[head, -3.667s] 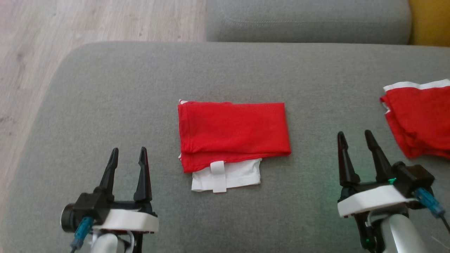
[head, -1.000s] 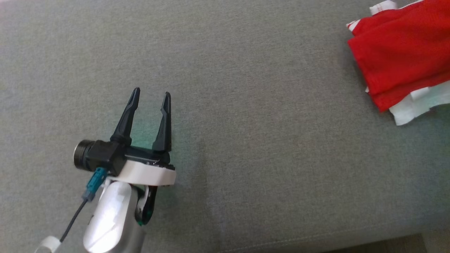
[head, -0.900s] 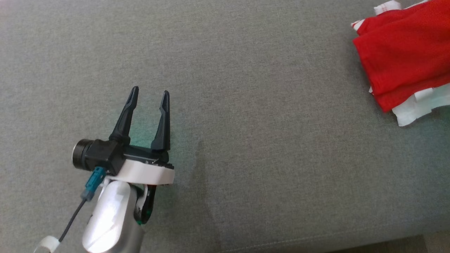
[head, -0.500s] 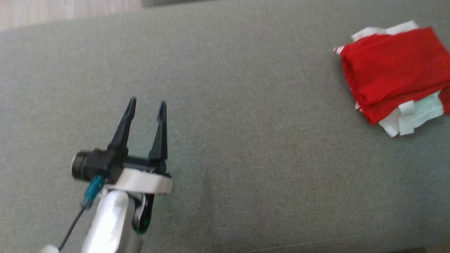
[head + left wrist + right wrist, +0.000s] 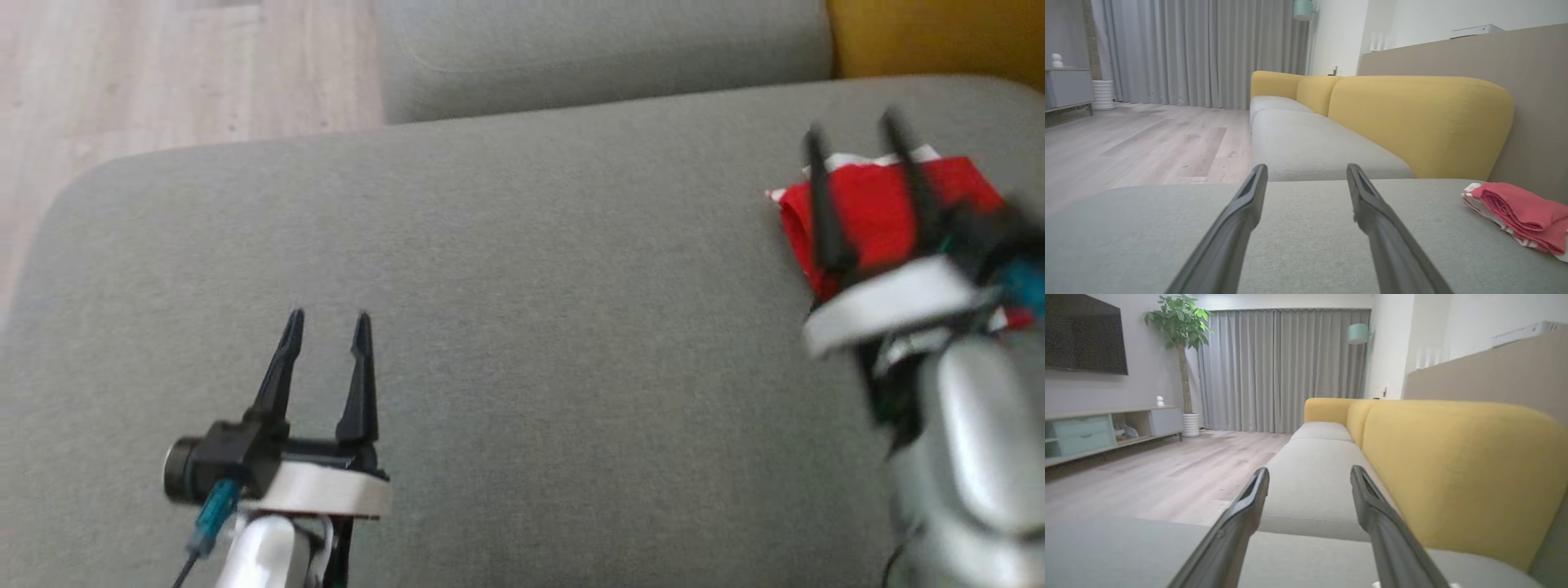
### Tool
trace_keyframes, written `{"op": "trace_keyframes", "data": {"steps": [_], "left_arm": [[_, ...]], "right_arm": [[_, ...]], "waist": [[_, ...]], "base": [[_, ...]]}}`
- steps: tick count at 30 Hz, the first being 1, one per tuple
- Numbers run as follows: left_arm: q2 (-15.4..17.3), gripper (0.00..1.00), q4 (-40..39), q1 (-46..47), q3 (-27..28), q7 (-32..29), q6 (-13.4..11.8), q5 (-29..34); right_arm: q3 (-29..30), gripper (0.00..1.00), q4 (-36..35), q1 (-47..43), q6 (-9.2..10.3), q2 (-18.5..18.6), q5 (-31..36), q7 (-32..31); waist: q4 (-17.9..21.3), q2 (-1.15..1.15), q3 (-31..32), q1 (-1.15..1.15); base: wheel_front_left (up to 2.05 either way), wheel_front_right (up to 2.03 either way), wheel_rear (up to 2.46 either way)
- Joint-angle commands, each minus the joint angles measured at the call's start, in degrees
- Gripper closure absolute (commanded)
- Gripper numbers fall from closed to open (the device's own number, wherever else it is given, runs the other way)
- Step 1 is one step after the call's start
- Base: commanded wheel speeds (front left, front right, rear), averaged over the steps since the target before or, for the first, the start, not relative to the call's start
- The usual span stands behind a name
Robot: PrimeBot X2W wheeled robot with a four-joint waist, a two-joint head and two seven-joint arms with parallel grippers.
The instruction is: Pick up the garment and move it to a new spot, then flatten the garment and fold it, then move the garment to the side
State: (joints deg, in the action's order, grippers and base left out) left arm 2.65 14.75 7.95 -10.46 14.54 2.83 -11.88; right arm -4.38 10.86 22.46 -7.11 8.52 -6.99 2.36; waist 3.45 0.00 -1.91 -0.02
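Note:
The garment [image 5: 873, 216] is a folded red piece with white edges, lying at the right side of the grey sofa cushion [image 5: 522, 269]. My right gripper [image 5: 851, 126] is blurred and hangs over it, open, its fingers covering part of the cloth; whether they touch it is unclear. My left gripper [image 5: 328, 318] is open over bare cushion at the lower left, far from the garment. In the left wrist view the garment [image 5: 1519, 210] lies to the right of my open left gripper [image 5: 1306, 169]. The right wrist view looks past my open right gripper [image 5: 1309, 473] along the sofa.
A second grey cushion [image 5: 604, 49] adjoins the far edge. A yellow backrest [image 5: 939, 37] rises at the upper right, behind the garment. Wooden floor [image 5: 163, 73] lies beyond the cushion's rounded left corner.
The head camera has swung back up, so the whole picture shifted. My right gripper has come into view over the garment. The left gripper stays open and empty.

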Motion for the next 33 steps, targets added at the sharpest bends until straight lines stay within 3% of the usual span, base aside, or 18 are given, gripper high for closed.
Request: {"op": "trace_keyframes", "data": {"steps": [1, 5, 11, 33], "left_arm": [[0.2, 0.0, -2.1, 0.7, 2.7, 0.5, -0.8, -0.3], [0.2, 0.0, -2.5, -0.8, 2.7, 0.5, -1.0, 0.3], [0.2, 0.0, -2.6, -2.4, 3.3, 0.5, -1.1, -0.4], [0.2, 0.0, -0.9, -2.9, 3.8, 0.5, 0.3, -3.8]], "right_arm": [[-0.3, 0.0, -2.4, -1.9, -0.37, -2.1, 0.6, 1.5], [0.5, 0.0, -2.1, -8.3, -0.37, -5.0, 1.5, 4.0], [-0.6, 0.0, -0.7, -13.9, -0.37, -5.6, -0.9, 7.4], [-3.0, 0.0, 1.4, -15.1, -0.37, -5.6, -2.8, 8.7]], "waist": [[-1.3, 0.0, 1.1, 0.02], [-2.4, 0.0, 1.7, 0.02], [-3.2, 0.0, 2.1, 0.02], [-2.6, 0.0, 2.1, 0.02]], "base": [[0.0, 0.0, 0.0], [0.0, 0.0, 0.0], [0.0, 0.0, 0.0], [0.0, 0.0, 0.0]]}}
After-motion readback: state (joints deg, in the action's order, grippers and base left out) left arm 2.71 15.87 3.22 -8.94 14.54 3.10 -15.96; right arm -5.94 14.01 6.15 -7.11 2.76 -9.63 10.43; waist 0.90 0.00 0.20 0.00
